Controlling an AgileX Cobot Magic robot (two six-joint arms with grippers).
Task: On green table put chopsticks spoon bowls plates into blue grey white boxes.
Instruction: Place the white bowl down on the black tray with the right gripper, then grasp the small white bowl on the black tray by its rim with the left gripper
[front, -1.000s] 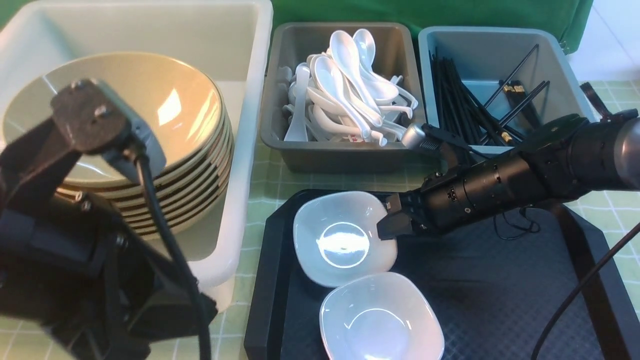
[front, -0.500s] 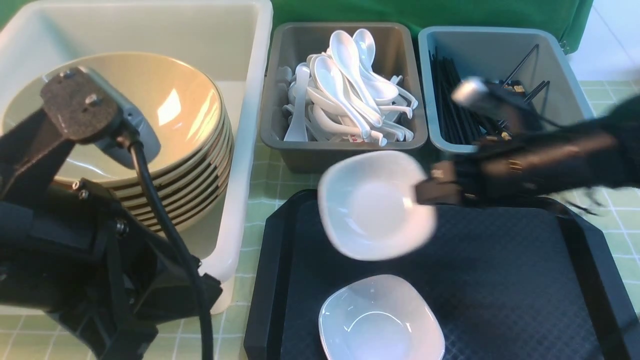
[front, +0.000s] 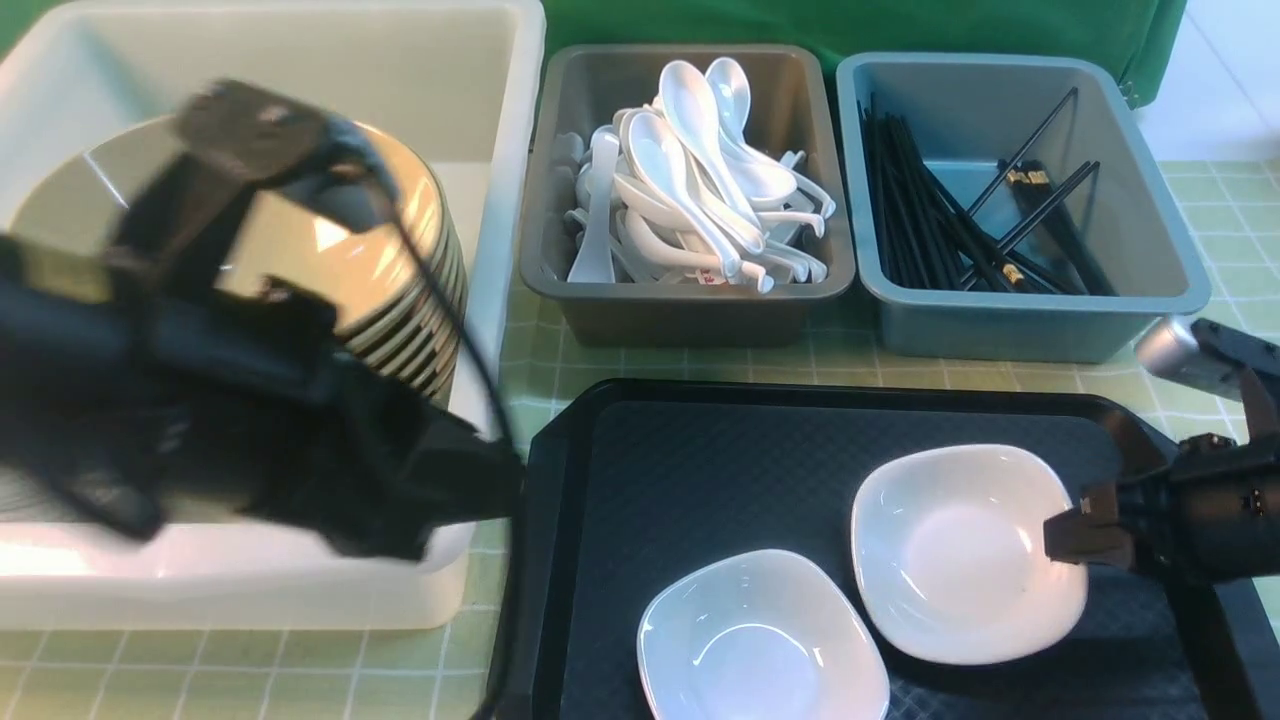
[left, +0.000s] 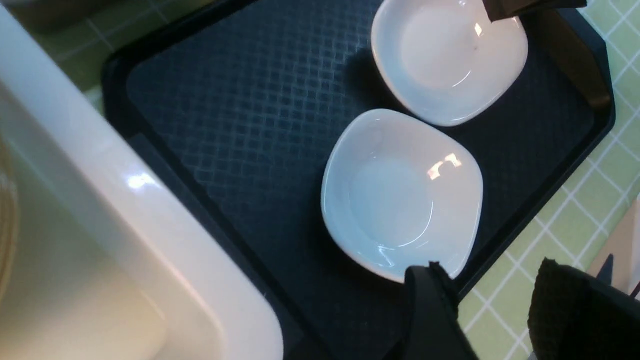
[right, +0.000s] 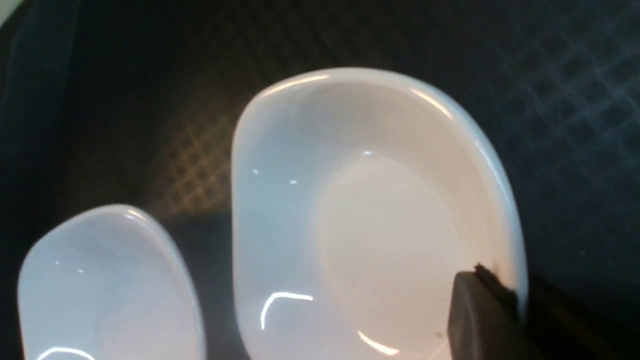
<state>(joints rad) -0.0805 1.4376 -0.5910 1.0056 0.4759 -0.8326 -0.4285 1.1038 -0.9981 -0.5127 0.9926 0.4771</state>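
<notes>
right end effector (front: 1062, 535), held low, pinches plate (front: 950, 550) rim (left end effector (left: 487, 272) parted, empty).

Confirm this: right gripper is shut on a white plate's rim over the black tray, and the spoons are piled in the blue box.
Wrong on one point: the spoons are piled in the grey box, as the front view shows. The blue box holds chopsticks. Right gripper does grip a plate.

front: robot's side, facing forward, wide | wrists: close, looking down | shared: black tray (front: 700, 460), plates (front: 765, 640)
</notes>
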